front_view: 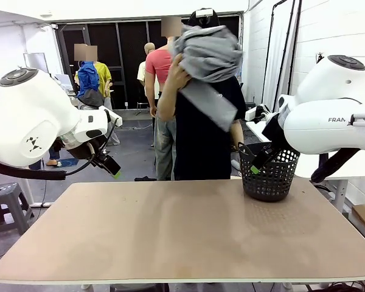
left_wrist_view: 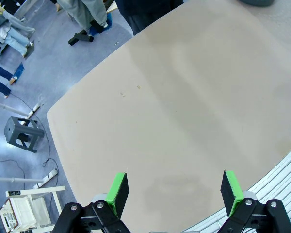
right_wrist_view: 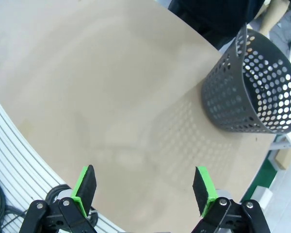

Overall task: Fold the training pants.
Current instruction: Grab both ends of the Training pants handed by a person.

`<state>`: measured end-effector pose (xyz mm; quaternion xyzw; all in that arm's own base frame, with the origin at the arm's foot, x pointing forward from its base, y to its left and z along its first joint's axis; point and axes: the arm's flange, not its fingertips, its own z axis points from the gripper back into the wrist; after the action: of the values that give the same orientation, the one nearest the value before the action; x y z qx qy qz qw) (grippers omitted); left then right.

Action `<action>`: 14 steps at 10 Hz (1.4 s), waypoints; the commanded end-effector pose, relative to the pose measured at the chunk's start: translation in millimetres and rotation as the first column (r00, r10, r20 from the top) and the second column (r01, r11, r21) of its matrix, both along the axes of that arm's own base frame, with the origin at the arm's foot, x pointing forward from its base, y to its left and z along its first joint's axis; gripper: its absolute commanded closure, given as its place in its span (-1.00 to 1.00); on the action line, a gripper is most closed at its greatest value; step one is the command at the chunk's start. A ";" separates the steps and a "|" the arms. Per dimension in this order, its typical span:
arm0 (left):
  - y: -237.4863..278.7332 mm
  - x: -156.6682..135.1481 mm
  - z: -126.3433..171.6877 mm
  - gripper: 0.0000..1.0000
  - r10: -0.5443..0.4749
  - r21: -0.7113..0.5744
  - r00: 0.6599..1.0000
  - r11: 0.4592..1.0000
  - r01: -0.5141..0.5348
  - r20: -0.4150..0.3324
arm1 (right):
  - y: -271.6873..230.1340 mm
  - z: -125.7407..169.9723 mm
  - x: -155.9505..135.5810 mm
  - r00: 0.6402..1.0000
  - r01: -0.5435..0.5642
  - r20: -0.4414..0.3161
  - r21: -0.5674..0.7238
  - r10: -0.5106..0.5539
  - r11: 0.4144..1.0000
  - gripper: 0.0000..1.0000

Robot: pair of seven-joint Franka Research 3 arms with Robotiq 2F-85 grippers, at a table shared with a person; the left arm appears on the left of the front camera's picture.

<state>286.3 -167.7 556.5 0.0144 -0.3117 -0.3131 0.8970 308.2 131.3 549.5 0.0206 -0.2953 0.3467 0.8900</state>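
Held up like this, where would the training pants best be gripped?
Probably the loose end hanging below the person's hand, approached from underneath, on the robot's side: the rest of the training pants is bunched up against the person.

Hand holds bunched training pants high behind table; black basket on table's right.

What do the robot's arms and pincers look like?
The left arm and right arm are bulky rounded white shells with black cables; the right bears dark lettering. The left gripper and right gripper are black, with bright-green finger pads.
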 end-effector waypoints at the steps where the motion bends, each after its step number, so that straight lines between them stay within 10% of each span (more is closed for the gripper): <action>1: 0.8 -0.8 -1.9 -1.00 0.001 -0.001 1.000 1.000 -0.001 0.005 | 0.2 -2.0 0.0 1.000 -0.002 0.004 0.001 0.002 1.000 -1.00; 14: 0.8 -0.8 -1.9 -1.00 0.001 -0.001 1.000 1.000 -0.001 0.005 | 0.2 -2.0 0.0 1.000 -0.002 0.004 0.001 0.002 1.000 -1.00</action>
<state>286.3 -167.7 556.5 0.0144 -0.3117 -0.3131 0.8970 308.2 131.3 549.5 0.0206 -0.2953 0.3467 0.8900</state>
